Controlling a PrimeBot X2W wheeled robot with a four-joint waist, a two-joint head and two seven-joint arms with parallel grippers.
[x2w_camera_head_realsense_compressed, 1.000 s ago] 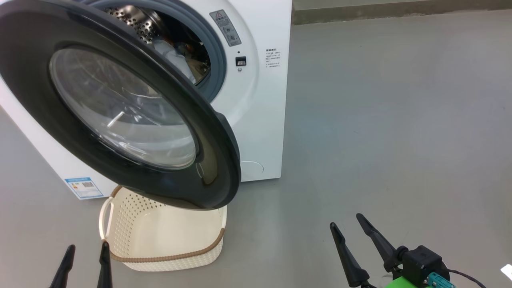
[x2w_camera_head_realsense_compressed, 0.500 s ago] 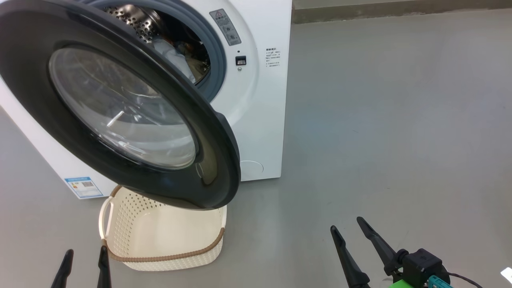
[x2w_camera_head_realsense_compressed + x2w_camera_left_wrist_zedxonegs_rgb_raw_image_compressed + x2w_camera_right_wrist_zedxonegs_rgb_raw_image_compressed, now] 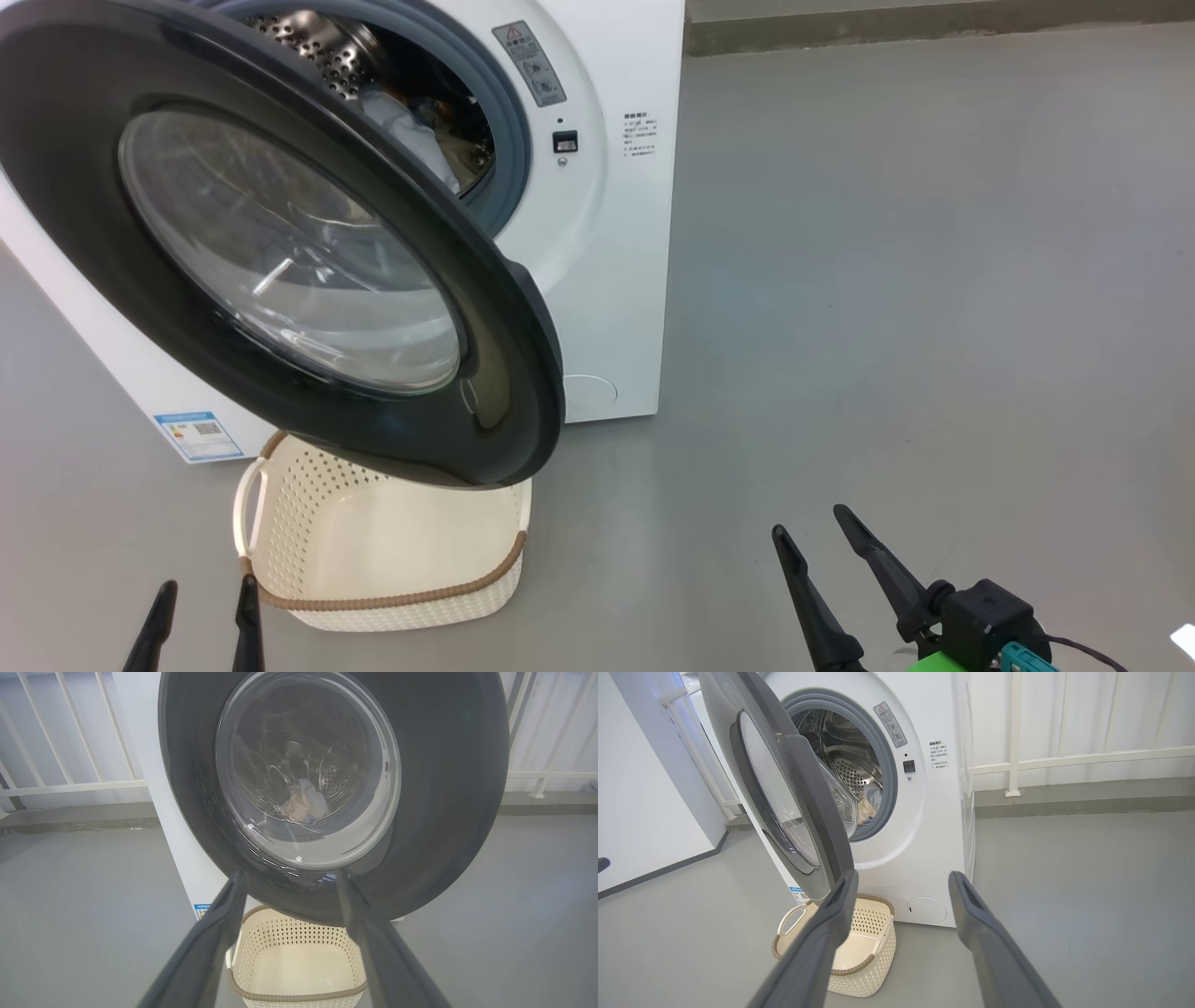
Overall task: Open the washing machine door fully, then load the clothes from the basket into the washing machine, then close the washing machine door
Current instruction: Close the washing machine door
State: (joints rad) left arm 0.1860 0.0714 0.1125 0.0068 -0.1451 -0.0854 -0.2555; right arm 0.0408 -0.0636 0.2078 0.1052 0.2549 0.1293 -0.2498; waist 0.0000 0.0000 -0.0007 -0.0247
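The white washing machine (image 3: 616,280) (image 3: 934,826) stands at the upper left with its black-rimmed washing machine door (image 3: 289,252) (image 3: 327,788) (image 3: 784,802) swung wide open. Clothes (image 3: 411,140) (image 3: 866,805) lie inside the steel drum, and through the door glass they show as a pale bundle (image 3: 303,802). The cream basket (image 3: 383,551) (image 3: 299,961) (image 3: 859,947) sits on the floor under the door and looks bare inside. My left gripper (image 3: 201,607) (image 3: 289,882) is open by the basket's near left corner. My right gripper (image 3: 812,532) (image 3: 901,882) is open over bare floor to the right.
Grey floor (image 3: 887,280) spreads wide to the right of the machine. A white railing (image 3: 1064,760) and a wall base run behind it. A white wall (image 3: 640,812) stands to the machine's left. A blue label sticker (image 3: 191,436) marks the machine's side.
Both grippers have stayed in place near the bottom of the head view. The door, the basket and the clothes stay as they were.
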